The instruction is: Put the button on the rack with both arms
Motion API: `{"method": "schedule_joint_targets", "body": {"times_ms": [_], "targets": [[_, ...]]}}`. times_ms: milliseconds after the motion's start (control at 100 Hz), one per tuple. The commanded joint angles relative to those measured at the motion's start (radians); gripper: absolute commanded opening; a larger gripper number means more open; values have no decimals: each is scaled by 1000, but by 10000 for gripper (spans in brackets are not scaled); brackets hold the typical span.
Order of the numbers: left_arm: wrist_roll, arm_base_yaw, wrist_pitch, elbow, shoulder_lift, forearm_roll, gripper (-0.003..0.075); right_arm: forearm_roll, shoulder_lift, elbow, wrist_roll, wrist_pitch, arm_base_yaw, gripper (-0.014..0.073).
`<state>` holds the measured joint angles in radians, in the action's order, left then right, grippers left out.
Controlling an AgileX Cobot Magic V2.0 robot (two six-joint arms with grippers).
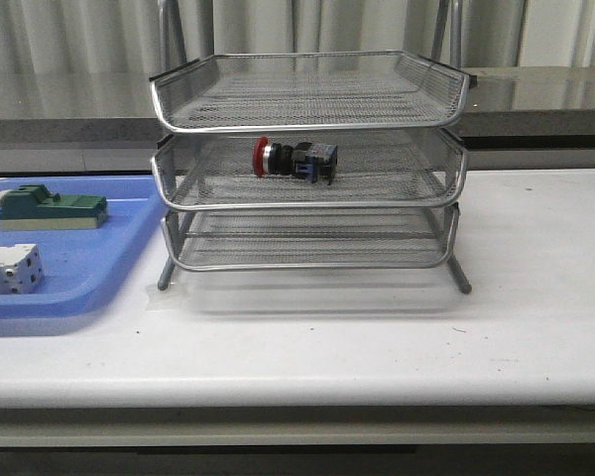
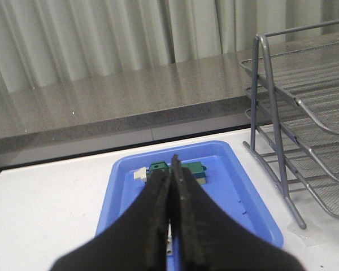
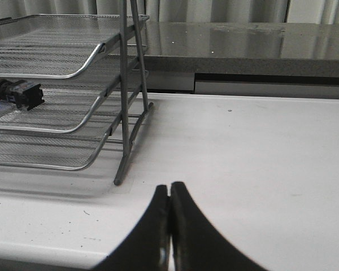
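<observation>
The button [image 1: 295, 160], red head to the left and blue-black body to the right, lies on its side in the middle tier of the silver wire-mesh rack [image 1: 309, 109]. It also shows in the right wrist view [image 3: 16, 93], inside the rack [image 3: 73, 73]. Neither arm shows in the front view. My left gripper [image 2: 170, 169] is shut and empty, held above the blue tray [image 2: 237, 197]. My right gripper [image 3: 170, 189] is shut and empty above the white table, to the right of the rack. The rack's side shows in the left wrist view [image 2: 294, 101].
A flat blue plastic tray [image 1: 109, 268] lies left of the rack, holding a green block [image 1: 52, 207] and a white terminal block [image 1: 10, 268]. The green block shows in the left wrist view [image 2: 195, 170]. A grey counter and curtains stand behind the white table [image 1: 377, 337].
</observation>
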<state>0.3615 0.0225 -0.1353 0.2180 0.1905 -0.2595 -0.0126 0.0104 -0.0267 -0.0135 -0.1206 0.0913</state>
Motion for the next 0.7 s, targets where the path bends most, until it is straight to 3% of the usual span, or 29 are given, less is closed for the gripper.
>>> {"method": "schedule_joint_targets", "body": {"times_ms": [0, 120, 420, 590, 690], "targets": [[-220, -2, 71, 11, 9, 144, -20, 4, 21, 16, 3, 85, -7, -60], [-380, -2, 75, -29, -4, 239, -20, 4, 21, 16, 3, 85, -7, -60], [-403, -2, 77, -164, -191, 243, -20, 4, 21, 16, 3, 85, -7, -60], [-563, -2, 84, -222, -226, 348, -20, 4, 21, 16, 3, 85, -7, -60], [-576, -2, 86, -237, -226, 353, -20, 4, 21, 16, 3, 85, -7, -60]]}}
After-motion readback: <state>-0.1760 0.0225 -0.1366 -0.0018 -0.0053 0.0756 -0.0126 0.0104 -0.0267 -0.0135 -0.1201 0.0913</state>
